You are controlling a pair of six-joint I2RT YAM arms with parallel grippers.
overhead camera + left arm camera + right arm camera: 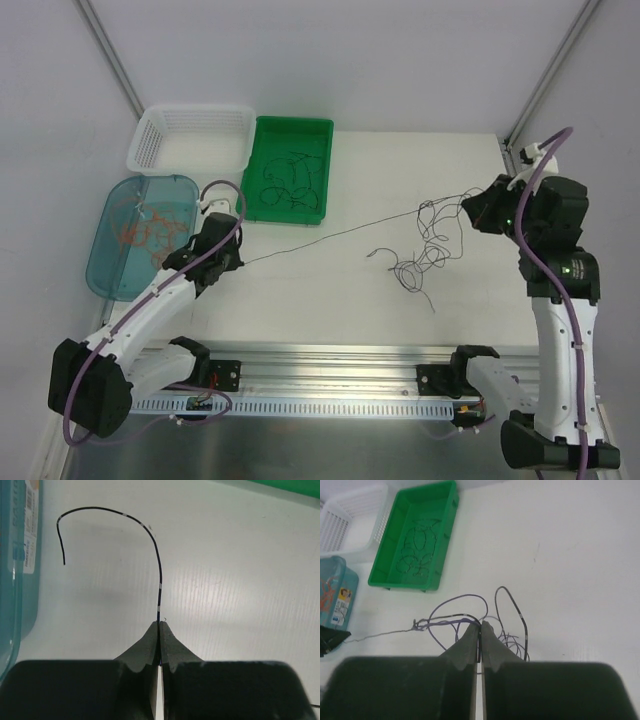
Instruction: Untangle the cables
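A thin dark cable [340,232] stretches taut across the table between my two grippers. My left gripper [238,262] is shut on its left end; in the left wrist view the free end [150,535] curls up past the gripper [160,625]. My right gripper [470,205] is shut on a bunch of purple and black cables [455,622] at the right, its tips [480,626] pinching them. A loose tangle of dark cables [425,255] hangs and lies below it.
A green tray [292,168] holds several dark wires. A teal lid-like tray [110,250] holds red-orange wires [145,228]. A white basket [190,140] stands at the back left. A metal rail [330,385] runs along the near edge.
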